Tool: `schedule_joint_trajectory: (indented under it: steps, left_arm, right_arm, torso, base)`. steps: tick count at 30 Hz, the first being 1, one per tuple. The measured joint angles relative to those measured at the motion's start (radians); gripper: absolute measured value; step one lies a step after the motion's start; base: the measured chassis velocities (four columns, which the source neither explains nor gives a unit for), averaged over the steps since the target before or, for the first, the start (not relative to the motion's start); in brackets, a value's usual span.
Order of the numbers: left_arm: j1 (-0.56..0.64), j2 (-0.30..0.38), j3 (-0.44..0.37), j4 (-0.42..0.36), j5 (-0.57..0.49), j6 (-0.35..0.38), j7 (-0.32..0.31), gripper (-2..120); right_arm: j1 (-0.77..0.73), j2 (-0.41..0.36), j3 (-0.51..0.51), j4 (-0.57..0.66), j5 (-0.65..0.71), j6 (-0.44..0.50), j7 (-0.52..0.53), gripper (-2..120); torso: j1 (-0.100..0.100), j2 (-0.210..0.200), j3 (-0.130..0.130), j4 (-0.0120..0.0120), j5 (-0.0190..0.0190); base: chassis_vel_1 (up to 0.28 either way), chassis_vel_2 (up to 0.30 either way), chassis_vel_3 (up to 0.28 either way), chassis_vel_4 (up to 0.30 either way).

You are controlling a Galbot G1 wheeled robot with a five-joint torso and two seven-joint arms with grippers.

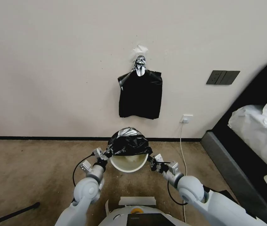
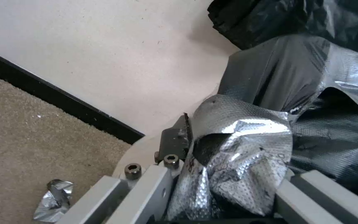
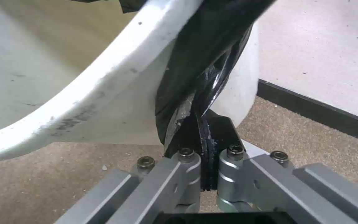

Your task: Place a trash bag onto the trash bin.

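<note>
Two grippers flanked the trash bin (image 1: 129, 164), which stood on the carpet near the wall, and each had hold of the trash bag (image 1: 128, 142) draped over the far part of the bin's rim. The left gripper (image 1: 103, 155) sat just beside the bin's left edge, its jaws parted around a crumpled wad of bag (image 2: 245, 155) and silver tape that filled the space between them. The right gripper (image 1: 152, 160) sat just beside the bin's right edge, its jaws pressed nearly together on a thin twisted strand of the bag (image 3: 206, 102); that strand ran from between the jaws up across the outside of the bin's wall (image 3: 117, 93) and over its rim. Between the two grippers the bag bunched in a glossy mound over the rear of the opening, while the near half of the bin's pale inside lay uncovered. Beyond the jaws, a bundle of black bags (image 1: 140, 97) hung on the wall under silver tape.
</note>
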Motion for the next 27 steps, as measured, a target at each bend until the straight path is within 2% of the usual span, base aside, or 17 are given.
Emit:
schedule_joint_trajectory:
  steps: [6, 10, 16, 27]
  left_arm:
    - [0.039, 0.026, 0.019, 0.0, 0.067, 0.022, 0.075, 3]
    - [0.049, 0.045, 0.023, 0.001, 0.098, 0.037, 0.096, 3]
    - [0.055, 0.058, 0.023, 0.003, 0.116, 0.043, 0.105, 1]
    - [0.058, 0.069, 0.025, 0.0, 0.147, 0.041, 0.127, 1]
  right_arm:
    - [0.079, 0.019, 0.013, -0.036, -0.006, 0.038, 0.032, 0]
    - [0.131, 0.006, 0.015, -0.05, 0.022, 0.037, 0.035, 0]
    - [0.16, -0.014, 0.005, -0.056, 0.047, 0.019, 0.033, 0]
    - [0.177, -0.002, -0.006, -0.102, 0.046, 0.014, 0.033, 0]
  torso:
    - [0.0, 0.0, 0.0, 0.0001, -0.0001]
    - [0.0, 0.0, 0.0, 0.0002, 0.0]
    - [0.0, 0.0, 0.0, -0.0001, 0.0001]
    - [0.0, 0.0, 0.0, -0.0001, 0.0]
  base:
    - [0.0, 0.0, 0.0, 0.0]
    - [0.0, 0.0, 0.0, 0.0]
    - [0.0, 0.0, 0.0, 0.0]
    - [0.0, 0.0, 0.0, 0.0]
